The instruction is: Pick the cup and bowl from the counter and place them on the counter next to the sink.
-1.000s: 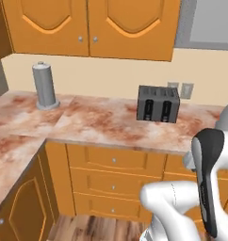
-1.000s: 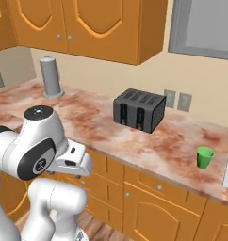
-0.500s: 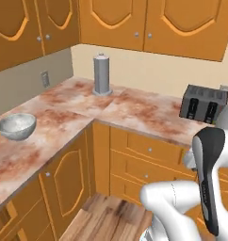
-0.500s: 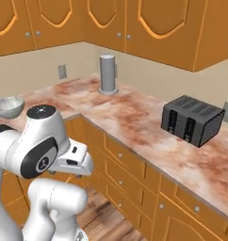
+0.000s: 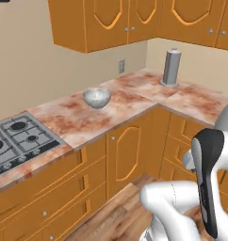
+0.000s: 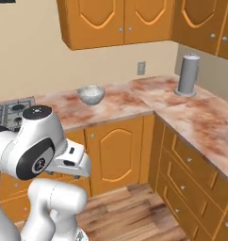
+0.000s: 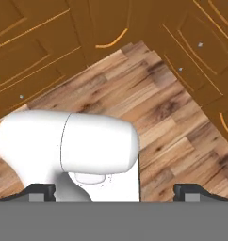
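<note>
The bowl, small, round and silver-grey, rests on the pink marbled counter between the stove and the corner; the right base view has this bowl at centre left. My gripper is open, its two dark fingertips wide apart with nothing between them. It points down at the wooden floor and orange cabinet fronts, well below and short of the bowl. My arm is folded close to the base. The cup and the sink are out of view.
A gas stove is set into the counter left of the bowl. A tall grey cylinder stands near the wall on the corner's right leg. Wall cabinets hang above. Open wooden floor lies before the corner cabinets.
The base has turned left, so the whole scene has shifted right. The toaster and green cup have left the views; the bowl and stove have come in. The gripper stays open.
</note>
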Robot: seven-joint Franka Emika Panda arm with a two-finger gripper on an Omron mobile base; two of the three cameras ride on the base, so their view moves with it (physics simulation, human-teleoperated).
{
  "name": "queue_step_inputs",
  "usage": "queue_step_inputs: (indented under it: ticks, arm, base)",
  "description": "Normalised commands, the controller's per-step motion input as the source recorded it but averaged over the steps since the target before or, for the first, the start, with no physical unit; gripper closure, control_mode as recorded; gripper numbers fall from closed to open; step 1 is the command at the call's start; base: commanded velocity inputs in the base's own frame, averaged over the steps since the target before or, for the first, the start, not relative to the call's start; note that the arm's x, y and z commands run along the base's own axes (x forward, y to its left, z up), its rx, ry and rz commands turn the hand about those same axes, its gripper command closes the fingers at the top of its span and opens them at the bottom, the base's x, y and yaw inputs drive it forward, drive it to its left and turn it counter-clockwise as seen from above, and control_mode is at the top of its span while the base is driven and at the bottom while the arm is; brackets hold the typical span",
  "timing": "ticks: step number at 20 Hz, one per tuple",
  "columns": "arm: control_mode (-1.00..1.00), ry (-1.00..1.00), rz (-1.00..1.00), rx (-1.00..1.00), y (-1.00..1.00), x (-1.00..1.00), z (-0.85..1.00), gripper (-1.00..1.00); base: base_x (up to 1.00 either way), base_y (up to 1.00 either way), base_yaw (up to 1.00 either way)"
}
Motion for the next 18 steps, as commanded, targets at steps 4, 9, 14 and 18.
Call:
queue_step_inputs:
  ticks: [4,9,14,18]
  arm:
    - [1.00,0.00,0.00,0.00,0.00,0.00,0.00,-1.00]
    - [1.00,0.00,0.00,0.00,0.00,0.00,0.00,-1.00]
    - [1.00,0.00,0.00,0.00,0.00,0.00,0.00,-1.00]
    - [1.00,0.00,0.00,0.00,0.00,0.00,0.00,-1.00]
  base:
    - [0.40,-0.18,0.47]
    - [0.52,-0.26,0.39]
    - [0.50,-0.06,0.29]
    - [0.96,-0.06,0.28]
